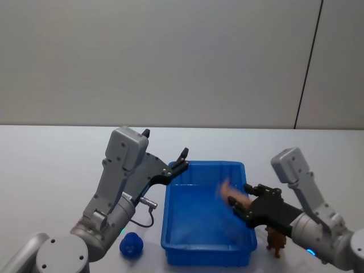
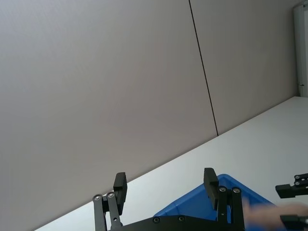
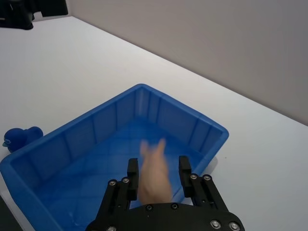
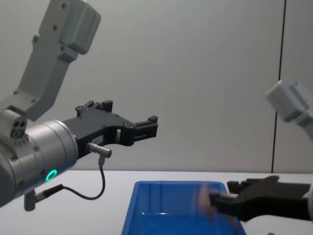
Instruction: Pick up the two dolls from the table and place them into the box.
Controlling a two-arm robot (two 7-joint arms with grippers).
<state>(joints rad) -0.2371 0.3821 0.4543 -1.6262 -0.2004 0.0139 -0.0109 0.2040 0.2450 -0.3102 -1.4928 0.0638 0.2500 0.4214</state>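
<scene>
Right wrist view: pinkish doll [image 3: 155,175] sits smeared in the right gripper [image 3: 158,166] over the blue box [image 3: 110,120]; can't tell if it's clamped or released. Brown doll [image 1: 276,242] stands on the table [image 1: 57,170], just beside the box's right wall. Left gripper [image 2: 165,179] is spread wide, empty, above the box's left rim. The dolls look light, with thin limbs, so they would tip easily. Grab them across the torso, not by an arm.
</scene>
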